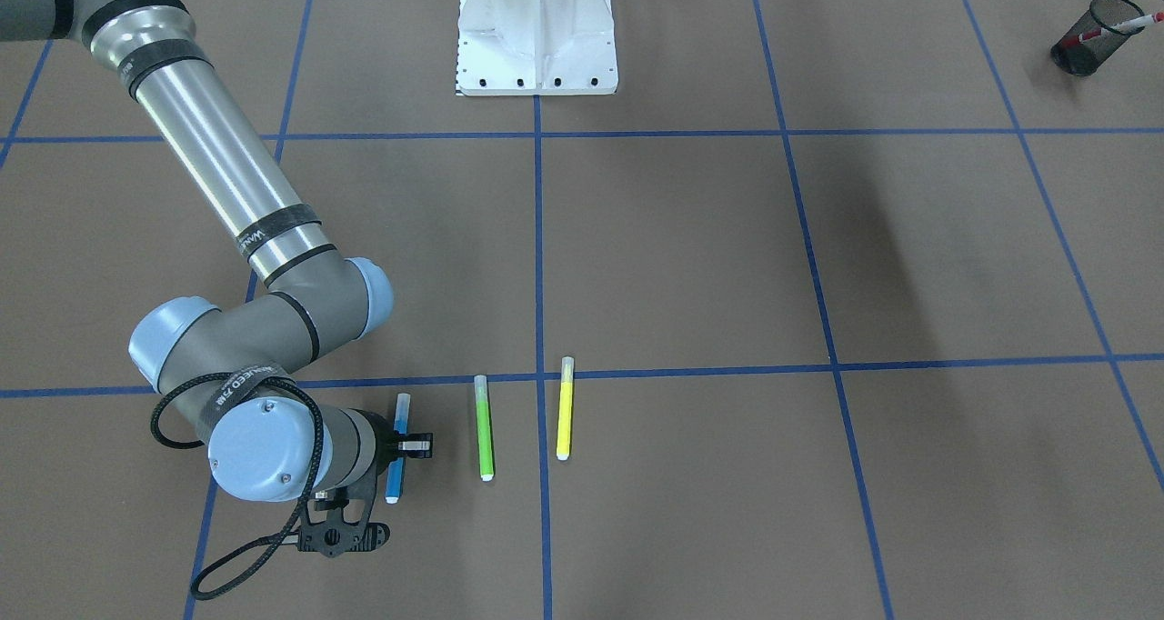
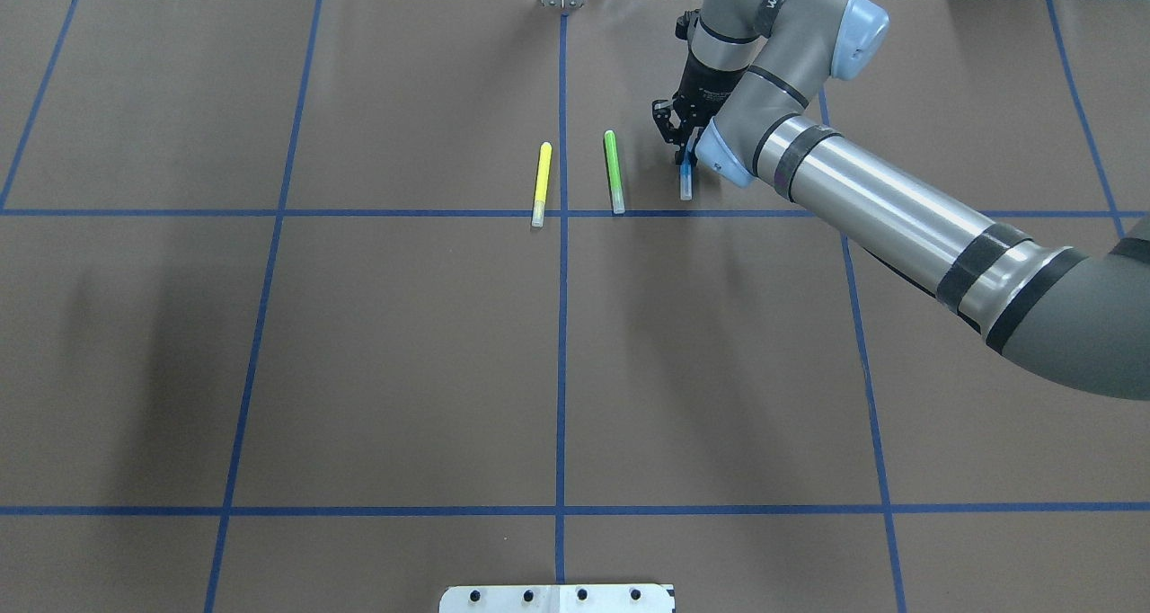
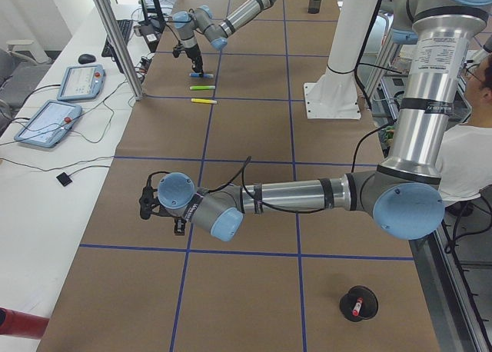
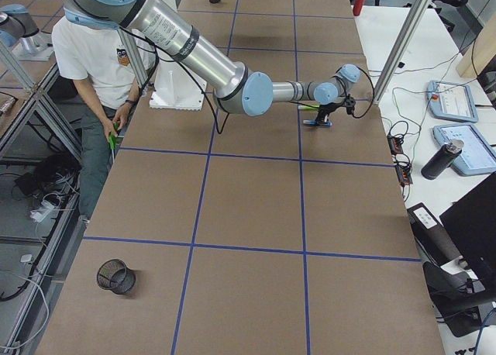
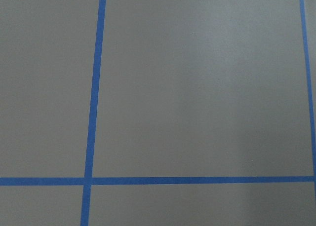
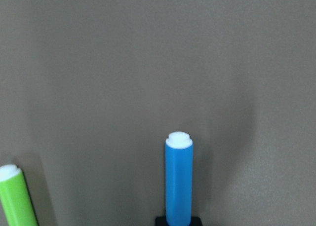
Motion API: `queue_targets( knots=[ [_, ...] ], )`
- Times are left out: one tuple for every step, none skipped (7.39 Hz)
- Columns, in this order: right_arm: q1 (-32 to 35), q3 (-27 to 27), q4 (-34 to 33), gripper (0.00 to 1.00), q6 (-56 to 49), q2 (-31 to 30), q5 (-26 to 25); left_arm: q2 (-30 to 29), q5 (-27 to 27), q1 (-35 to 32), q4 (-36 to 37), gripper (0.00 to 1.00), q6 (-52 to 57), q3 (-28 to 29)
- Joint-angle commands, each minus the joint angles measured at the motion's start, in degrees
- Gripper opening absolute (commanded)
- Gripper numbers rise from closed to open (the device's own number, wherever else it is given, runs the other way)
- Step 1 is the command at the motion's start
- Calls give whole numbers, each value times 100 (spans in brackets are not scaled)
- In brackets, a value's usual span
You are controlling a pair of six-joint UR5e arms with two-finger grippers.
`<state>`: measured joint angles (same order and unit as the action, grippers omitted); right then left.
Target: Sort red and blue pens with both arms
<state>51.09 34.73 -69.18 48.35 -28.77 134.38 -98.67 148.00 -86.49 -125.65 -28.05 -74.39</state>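
The blue pen (image 1: 402, 415), lying on the worktop (image 1: 691, 256) near the green highlighter (image 1: 485, 429), is straddled by the right claw (image 1: 406, 443) (whether pinched cannot be told), and could be rolled aside or dropped if its slim barrel is caught off-centre.

obstacle: green highlighter (image 1: 485, 429) near blue pen (image 1: 394, 484) | gap between: bare mat (image 1: 441, 438) | yellow highlighter (image 1: 565, 411) beyond

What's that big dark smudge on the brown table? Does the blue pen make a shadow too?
Overhead view: the smudge is soft shade falling on the table, probably from something out of frame. Front-facing view: a similar dark patch lies on its right. Right wrist view: the blue pen casts a faint shadow to its right.
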Motion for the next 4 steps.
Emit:
queue_targets(
  knots=[
    [163,260,-7,0,16,-58,-87,-47,0,0,-12,92,-78,-14],
    [277,672,-7,0,25,-346,-149,-117,0,0,40,92,-104,12],
    [348,1537,-16,0,77,-958,-149,-248,0,218,58,92,-305,38],
    [427,2242,10,0,86,-1486,-158,-389,-17,507,49,92,-585,56]
  ],
)
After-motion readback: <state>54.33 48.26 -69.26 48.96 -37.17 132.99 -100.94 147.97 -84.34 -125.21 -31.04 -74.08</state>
